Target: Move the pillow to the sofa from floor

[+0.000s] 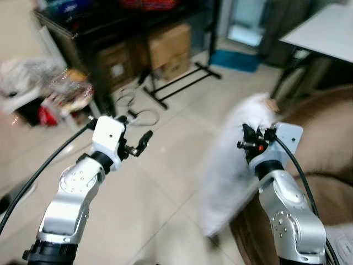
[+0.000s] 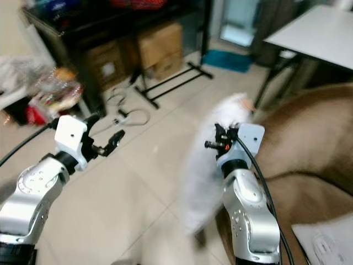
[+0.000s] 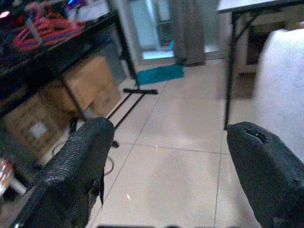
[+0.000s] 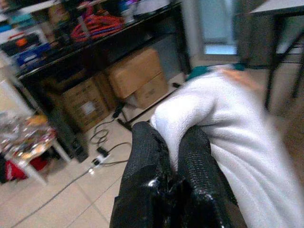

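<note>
Head eyes looking down, wrist cameras along fingers [image 3: 76, 175]

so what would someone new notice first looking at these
First, the big fluffy white pillow, off the floor and pinched in the right gripper beside the brown sofa on the robot's right. Next, the left gripper, open and bare over the pale tiled floor. Behind stands a cluttered black shelf with cardboard boxes under it.

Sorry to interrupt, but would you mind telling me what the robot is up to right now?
The robot's right hand is pinched shut on a fold of the white pillow, holding it up off the tiled floor beside the brown sofa. The pillow is not on the sofa yet. The left hand is open and holds nothing, out over the floor.
</note>
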You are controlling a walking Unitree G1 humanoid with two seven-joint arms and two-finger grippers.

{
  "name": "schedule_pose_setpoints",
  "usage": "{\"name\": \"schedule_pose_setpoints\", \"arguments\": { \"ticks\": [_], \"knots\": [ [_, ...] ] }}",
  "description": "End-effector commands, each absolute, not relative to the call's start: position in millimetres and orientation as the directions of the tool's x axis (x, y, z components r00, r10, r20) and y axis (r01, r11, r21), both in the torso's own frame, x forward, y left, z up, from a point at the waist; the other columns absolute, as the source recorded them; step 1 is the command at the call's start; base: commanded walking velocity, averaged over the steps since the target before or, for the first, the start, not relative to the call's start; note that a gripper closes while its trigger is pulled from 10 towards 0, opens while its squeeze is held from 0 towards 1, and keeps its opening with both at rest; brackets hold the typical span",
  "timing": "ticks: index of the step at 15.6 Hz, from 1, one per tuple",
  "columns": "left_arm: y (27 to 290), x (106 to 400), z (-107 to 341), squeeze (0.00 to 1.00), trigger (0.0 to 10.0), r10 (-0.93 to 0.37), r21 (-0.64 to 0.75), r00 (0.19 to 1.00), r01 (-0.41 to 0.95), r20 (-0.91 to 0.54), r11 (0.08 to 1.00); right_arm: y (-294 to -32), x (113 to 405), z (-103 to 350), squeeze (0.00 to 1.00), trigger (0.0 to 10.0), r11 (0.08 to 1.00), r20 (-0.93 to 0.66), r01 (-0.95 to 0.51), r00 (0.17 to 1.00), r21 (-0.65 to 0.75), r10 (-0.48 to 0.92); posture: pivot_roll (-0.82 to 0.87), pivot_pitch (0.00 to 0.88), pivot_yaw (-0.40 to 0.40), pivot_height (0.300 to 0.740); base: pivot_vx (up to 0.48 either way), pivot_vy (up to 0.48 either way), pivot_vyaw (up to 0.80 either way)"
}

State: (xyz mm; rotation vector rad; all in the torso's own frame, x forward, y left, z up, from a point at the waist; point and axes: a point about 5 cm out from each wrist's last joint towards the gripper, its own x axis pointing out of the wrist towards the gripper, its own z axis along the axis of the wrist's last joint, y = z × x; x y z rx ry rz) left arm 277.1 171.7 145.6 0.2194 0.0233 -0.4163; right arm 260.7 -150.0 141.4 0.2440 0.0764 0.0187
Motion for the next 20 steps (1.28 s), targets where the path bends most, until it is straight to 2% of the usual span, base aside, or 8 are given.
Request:
{"name": "schedule_pose_setpoints", "arguments": {
  "ticks": [1, 4, 9, 20],
  "knots": [
    [171, 280, 150, 0.0, 10.0, -0.4, 0.227, 0.915, 0.4, -0.049, 0.888, -151, 265, 154, 0.0, 10.0, 0.968, -0.015, -0.02, 1.0, 0.249, 0.025, -0.09, 0.0, 0.091, 0.74, 0.0, 0.0, -0.8],
    [169, 278, 150, 0.0, 10.0, -0.432, 0.213, 0.901, 0.431, -0.041, 0.877, -151, 268, 157, 0.0, 10.0, 0.969, 0.001, -0.021, 1.0, 0.245, 0.021, -0.09, 0.0, 0.093, 0.74, 0.0, 0.0, -0.8],
    [170, 276, 152, 0.0, 10.0, -0.449, 0.203, 0.893, 0.446, -0.036, 0.872, -149, 276, 158, 0.0, 10.0, 0.975, 0.021, -0.044, 0.999, 0.219, 0.041, -0.07, 0.0, 0.088, 0.74, 0.297, 0.0, -0.8],
    [173, 268, 149, 0.0, 10.0, -0.469, 0.206, 0.881, 0.472, -0.07, 0.857, -144, 294, 162, 0.0, 10.0, 0.982, 0.043, -0.049, 0.998, 0.182, 0.042, -0.04, 0.0, 0.073, 0.74, 0.348, 0.0, 0.0]
  ]
}}
